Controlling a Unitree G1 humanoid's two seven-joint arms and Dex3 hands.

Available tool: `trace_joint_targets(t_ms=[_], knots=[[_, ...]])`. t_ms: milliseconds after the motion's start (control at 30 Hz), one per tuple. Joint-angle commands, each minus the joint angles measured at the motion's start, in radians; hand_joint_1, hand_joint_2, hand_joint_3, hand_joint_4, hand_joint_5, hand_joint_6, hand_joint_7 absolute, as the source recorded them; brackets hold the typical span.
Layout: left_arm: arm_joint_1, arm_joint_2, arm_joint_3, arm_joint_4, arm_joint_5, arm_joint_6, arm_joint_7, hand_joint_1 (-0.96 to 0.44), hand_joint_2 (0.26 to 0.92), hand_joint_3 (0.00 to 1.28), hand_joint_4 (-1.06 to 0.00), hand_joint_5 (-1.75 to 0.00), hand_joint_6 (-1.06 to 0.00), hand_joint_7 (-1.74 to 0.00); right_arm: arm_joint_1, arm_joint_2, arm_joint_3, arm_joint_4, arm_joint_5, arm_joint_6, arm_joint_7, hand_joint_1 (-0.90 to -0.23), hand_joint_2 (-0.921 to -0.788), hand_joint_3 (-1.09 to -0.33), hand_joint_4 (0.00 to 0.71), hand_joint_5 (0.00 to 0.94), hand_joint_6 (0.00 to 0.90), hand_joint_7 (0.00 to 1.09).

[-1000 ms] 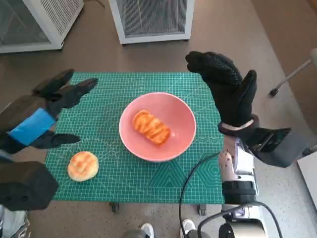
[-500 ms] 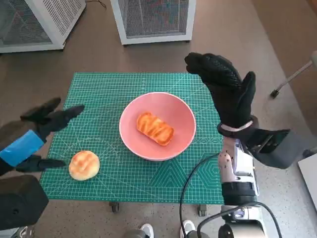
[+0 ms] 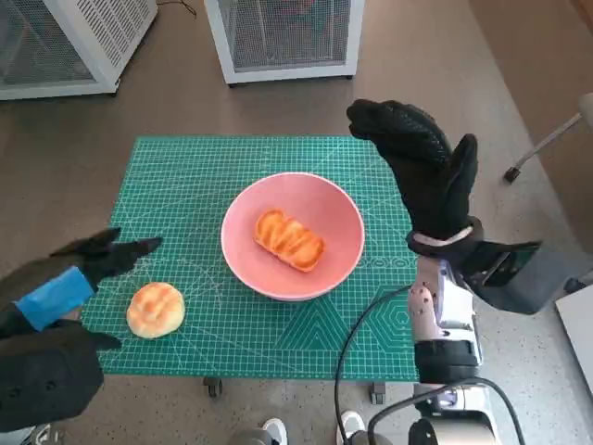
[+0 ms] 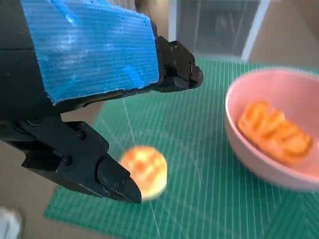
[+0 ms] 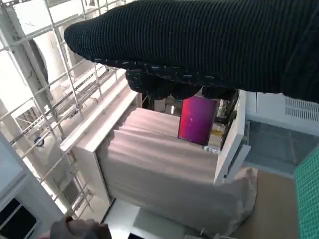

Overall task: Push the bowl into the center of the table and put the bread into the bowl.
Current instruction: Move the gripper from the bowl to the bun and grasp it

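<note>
Centrally, smooth pink bowl (image 3: 293, 235) cradling ridged bread (image 3: 290, 239), round bun (image 3: 155, 309) beside spread left hand (image 3: 88, 269), right hand (image 3: 422, 167) splayed, empty.

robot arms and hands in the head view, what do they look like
The left hand is black with a band of blue tape across its back, on a dark forearm. The right hand wears a black knitted glove above a pale wrist section with a black cable looping beside it.
</note>
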Motion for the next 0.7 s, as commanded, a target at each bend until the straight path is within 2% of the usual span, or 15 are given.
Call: trace_joint_targets(t_ms=[33,700], knots=[[0.003,0.023,-0.039,0.003,-0.018,0.013,-0.005,0.05,0.702,0.00,-0.01,0.00,-0.23,0.00,0.014,-0.005,-0.001,0.010,0.007,0.011,0.005,-0.684,-0.921,-0.747,0.212,0.002,0.275,0.12],[-0.016,0.009,-0.250,0.100,0.095,0.003,0.114,0.01,0.705,0.00,-0.04,-0.01,-0.22,0.00,0.017,-0.018,-0.006,-0.001,0.014,0.028,0.011,-0.690,-0.921,-0.752,0.210,0.000,0.272,0.12]])
